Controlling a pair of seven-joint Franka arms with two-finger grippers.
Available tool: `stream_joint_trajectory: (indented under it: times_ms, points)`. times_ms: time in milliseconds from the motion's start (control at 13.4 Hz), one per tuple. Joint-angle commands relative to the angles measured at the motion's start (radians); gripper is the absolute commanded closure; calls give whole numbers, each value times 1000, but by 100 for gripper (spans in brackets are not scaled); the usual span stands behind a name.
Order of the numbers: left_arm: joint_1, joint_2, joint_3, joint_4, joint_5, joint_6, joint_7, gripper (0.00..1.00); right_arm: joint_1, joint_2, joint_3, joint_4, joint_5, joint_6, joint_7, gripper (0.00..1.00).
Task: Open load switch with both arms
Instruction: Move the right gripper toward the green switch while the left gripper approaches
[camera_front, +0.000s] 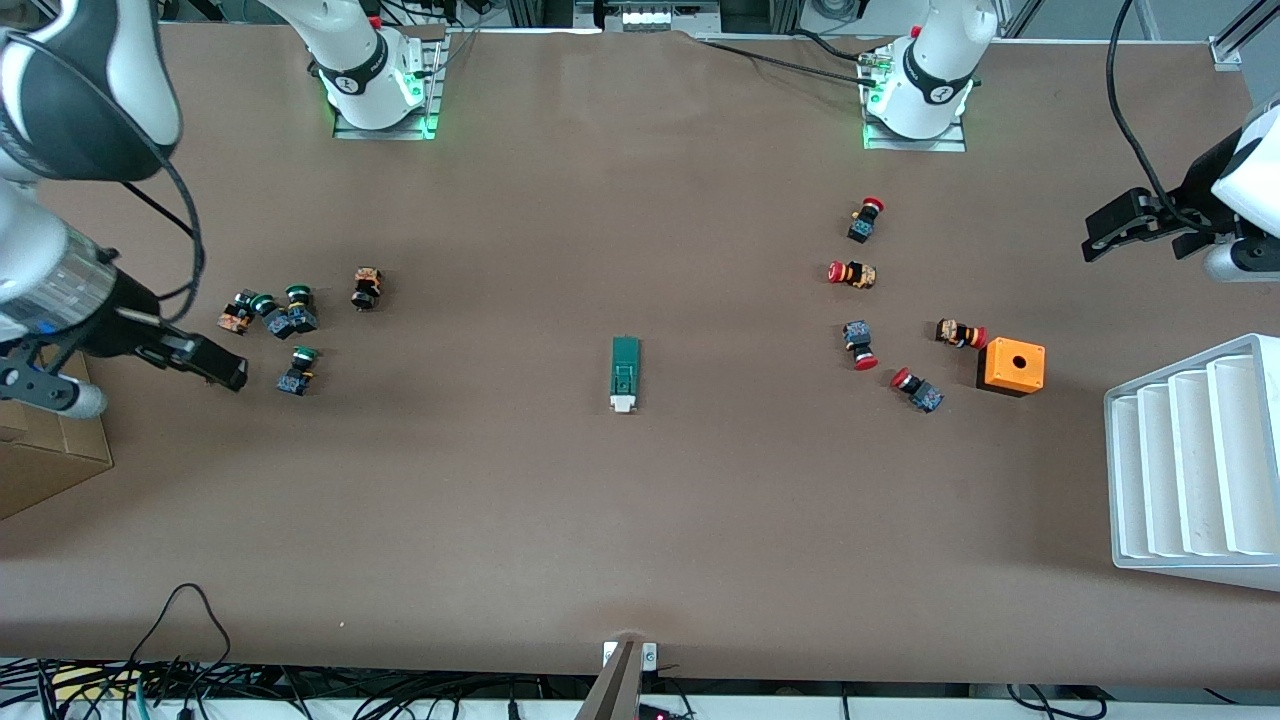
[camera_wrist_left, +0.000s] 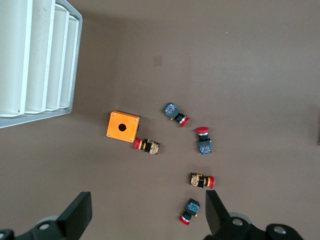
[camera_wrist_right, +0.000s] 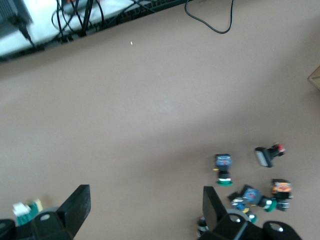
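Both grippers, left (camera_front: 1105, 232) and right (camera_front: 215, 365), fingers apart, empty; neither is on load switch (camera_front: 625, 373), nothing pinched.

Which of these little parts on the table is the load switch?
Look at the bare middle of the brown table, between the green-capped buttons and the red-capped buttons. The load switch lies there alone: a narrow dark-green block with a white end, and no round cap.
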Motion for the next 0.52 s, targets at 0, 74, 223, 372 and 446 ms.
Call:
stream_joint_trajectory:
  times_ms: [0, 74, 223, 372, 446]
  points:
    - [10, -24, -7, -31, 11, 17, 24, 0, 15, 25, -1, 31, 18, 11, 146, 1]
    - [12, -24, -7, -30, 11, 17, 24, 0, 15, 35, -1, 31, 41, 27, 148, 1]
    - [12, -23, -7, -31, 11, 17, 24, 0, 6, 72, -4, 31, 173, 23, 139, 1]
    - [12, -23, -7, -30, 11, 17, 24, 0, 12, 120, -4, 31, 185, 17, 141, 1]
    - [12, -23, -7, -30, 11, 17, 24, 0, 15, 124, -3, 29, 179, 12, 144, 1]
